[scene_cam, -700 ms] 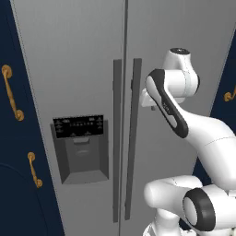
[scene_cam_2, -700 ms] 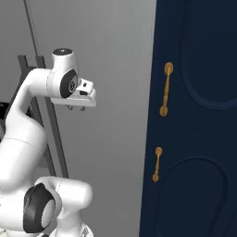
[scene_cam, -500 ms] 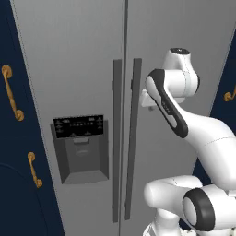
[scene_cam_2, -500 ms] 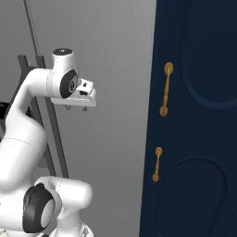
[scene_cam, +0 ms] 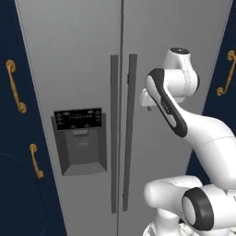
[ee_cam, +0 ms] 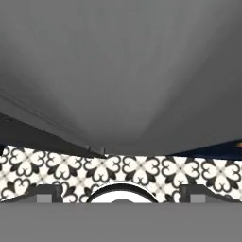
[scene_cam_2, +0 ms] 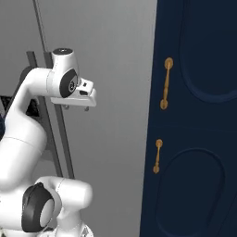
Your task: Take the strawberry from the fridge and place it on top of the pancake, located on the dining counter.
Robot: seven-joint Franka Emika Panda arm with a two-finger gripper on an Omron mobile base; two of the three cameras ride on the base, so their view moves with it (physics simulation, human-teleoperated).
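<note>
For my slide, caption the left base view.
Open gripper beside the closed fridge's right door handle.

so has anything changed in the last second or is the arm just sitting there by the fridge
Little has visibly changed. The end effector hangs open a little farther back from the fridge, close to its right-hand bar handle but holding nothing. Both fridge doors are shut as before, but the base has moved back slightly.
</note>
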